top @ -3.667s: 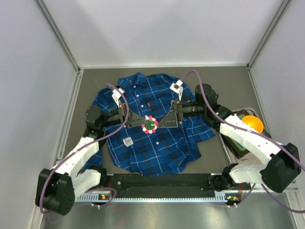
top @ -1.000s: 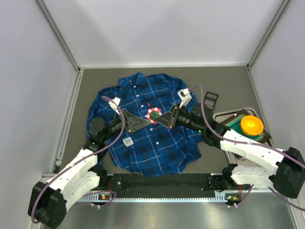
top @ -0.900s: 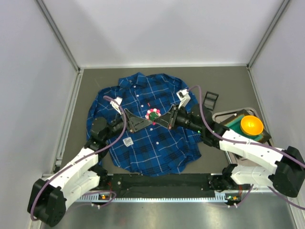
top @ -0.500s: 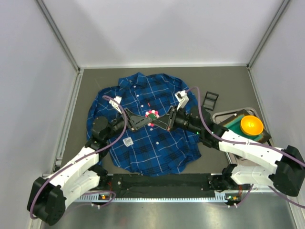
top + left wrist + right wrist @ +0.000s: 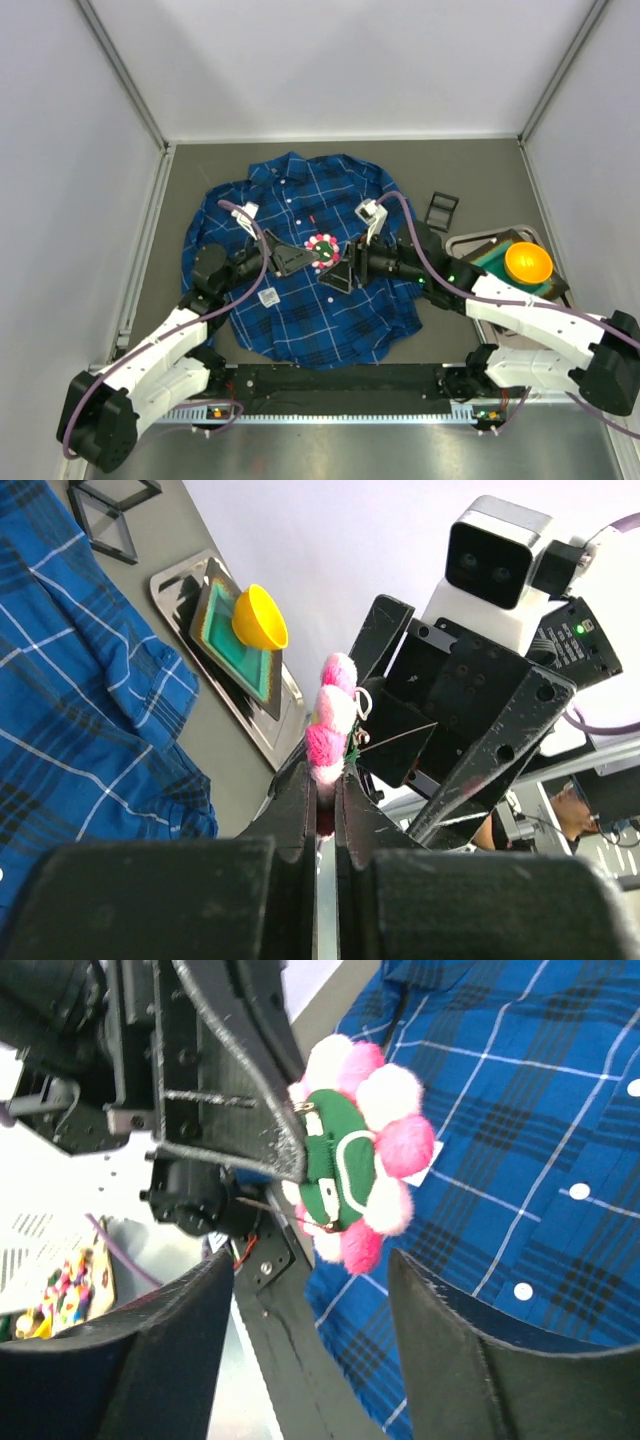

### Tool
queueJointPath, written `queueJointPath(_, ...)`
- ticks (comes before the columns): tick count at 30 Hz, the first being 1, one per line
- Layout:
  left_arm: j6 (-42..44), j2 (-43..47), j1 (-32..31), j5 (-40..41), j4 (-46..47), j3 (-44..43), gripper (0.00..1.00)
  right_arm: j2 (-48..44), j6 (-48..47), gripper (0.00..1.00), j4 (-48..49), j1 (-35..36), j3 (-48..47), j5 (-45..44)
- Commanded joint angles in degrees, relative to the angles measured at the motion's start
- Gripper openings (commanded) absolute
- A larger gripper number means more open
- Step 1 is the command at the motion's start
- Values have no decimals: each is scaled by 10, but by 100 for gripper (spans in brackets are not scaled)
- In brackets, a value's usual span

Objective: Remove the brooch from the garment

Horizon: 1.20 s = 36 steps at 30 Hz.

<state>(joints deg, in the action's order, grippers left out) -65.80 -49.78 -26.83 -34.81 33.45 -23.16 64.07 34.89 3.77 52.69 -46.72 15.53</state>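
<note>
The left arm's black two-finger gripper (image 5: 322, 780) has closed onto the round pink-and-white pom-pom brooch with green backing (image 5: 355, 1175). The right arm's black two-finger gripper (image 5: 340, 266) has released it, spread wide, and shifted toward 5 o'clock.

Both arms reach inward from the near edge, and the 2 grippers face each other at scene centre. The left arm (image 5: 165, 335) extends right to the centre. The left gripper (image 5: 312, 253) is clamped on the brooch (image 5: 330, 720). The right arm (image 5: 520, 305) extends left. The right gripper (image 5: 340, 262) has its jaws standing apart.
</note>
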Motion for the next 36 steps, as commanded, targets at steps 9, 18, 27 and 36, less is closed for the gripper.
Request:
queueJointPath(9,12,-33,-2,-136,85,-47,0,-97,-39,65,21,-91,41,240)
queueJointPath(18,6,-40,-2,-175,100,-52,0,-70,-14,55,82,-95,30,293)
queueJointPath(27,-5,-50,-2,-199,126,-47,0,-47,-26,46,78,-96,7,308)
queueJointPath(36,-12,-52,-4,-216,155,-39,0,-46,-4,45,105,-108,15,315)
